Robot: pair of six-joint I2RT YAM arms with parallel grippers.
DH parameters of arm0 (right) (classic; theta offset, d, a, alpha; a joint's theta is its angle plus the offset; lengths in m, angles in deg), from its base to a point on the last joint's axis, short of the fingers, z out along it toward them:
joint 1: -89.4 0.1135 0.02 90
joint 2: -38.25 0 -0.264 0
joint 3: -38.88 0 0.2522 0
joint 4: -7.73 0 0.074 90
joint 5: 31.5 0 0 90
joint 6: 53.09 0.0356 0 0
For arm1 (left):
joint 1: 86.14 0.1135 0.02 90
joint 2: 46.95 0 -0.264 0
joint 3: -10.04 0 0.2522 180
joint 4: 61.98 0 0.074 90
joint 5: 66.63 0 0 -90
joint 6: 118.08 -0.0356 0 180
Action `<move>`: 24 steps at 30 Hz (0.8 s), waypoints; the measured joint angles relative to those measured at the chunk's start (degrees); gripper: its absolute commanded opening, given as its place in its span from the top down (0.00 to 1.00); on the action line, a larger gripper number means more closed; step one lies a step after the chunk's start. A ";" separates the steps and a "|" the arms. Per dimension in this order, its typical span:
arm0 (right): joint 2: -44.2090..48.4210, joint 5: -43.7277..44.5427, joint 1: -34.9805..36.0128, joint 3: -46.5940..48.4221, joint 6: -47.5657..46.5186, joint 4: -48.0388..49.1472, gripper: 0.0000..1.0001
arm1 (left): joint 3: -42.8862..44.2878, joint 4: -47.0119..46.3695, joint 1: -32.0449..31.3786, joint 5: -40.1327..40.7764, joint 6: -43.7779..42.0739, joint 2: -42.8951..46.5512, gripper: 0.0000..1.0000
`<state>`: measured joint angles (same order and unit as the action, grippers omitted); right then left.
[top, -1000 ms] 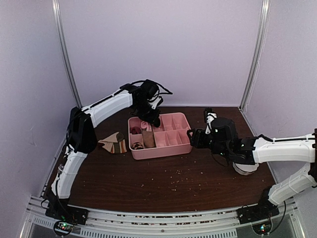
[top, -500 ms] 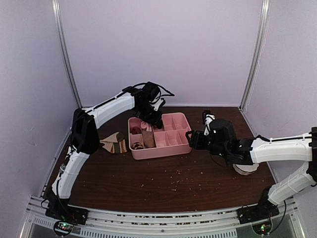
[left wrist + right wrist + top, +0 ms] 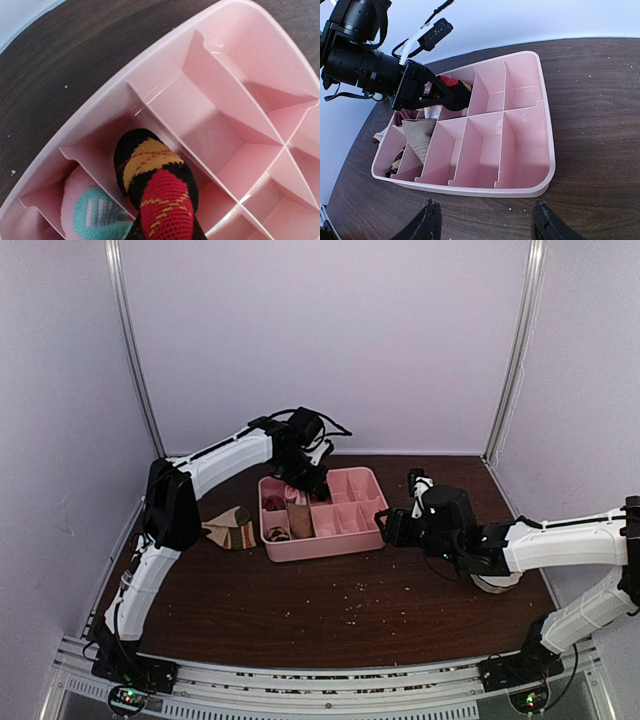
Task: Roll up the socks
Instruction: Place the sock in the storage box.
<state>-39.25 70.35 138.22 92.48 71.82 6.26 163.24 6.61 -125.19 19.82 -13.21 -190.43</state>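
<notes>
Item: black diamond sock [image 3: 157, 192], rolled.
- **Holder:** my left pincer [image 3: 436, 94], closed tight on the roll's near end.
- **Place:** over the far row of the pink tray [image 3: 330, 546], above the second cell from the left, I judge. A pink and teal bundle [image 3: 92, 215] fills the cell to its left.
- **Axis:** the roll runs straight out from my fingers, its free end tipped down toward the cell floor, so the drop lies directly ahead and below.
- **Nearer arm:** the left. My right pincer [image 3: 485, 223] hangs wide and empty, just off the tray's near right side.

Item: tan striped sock [image 3: 228, 530], lying on the table left of the tray, unheld.

Change: my left pincer has edged slightly right, and my right arm has crept toward the tray.
</notes>
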 measured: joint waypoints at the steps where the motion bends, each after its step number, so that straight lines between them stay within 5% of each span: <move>1: 0.00 -0.02 0.00 0.00 0.00 0.00 0.39 | -0.57 0.11 0.11 1.16 -0.04 0.00 1.00; 7: -0.04 -0.11 0.00 0.00 0.07 0.50 0.39 | -2.56 -0.39 0.33 4.39 -0.46 0.02 0.95; 8: -0.11 -0.13 0.00 0.00 0.11 0.66 0.38 | -2.56 -0.50 0.37 4.22 -0.48 0.02 0.86; 10: -0.31 -0.35 0.00 0.00 0.26 0.98 0.36 | -2.56 -0.72 0.46 2.78 -0.83 0.02 0.43; 11: -0.39 -0.44 0.00 0.00 0.37 1.09 0.35 | -2.56 -0.83 0.50 1.90 -1.33 0.02 0.31; 13: -0.55 -0.57 0.00 0.00 0.52 1.27 0.34 | -2.43 -1.01 0.59 -0.79 -2.25 0.02 0.21; 24: -0.57 -0.72 0.00 0.00 0.31 1.18 0.37 | -2.86 -3.04 0.48 -3.15 -10.16 2.95 0.29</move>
<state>-39.82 69.63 138.22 92.48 72.13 7.44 160.38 3.58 -124.71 16.67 -23.37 -187.48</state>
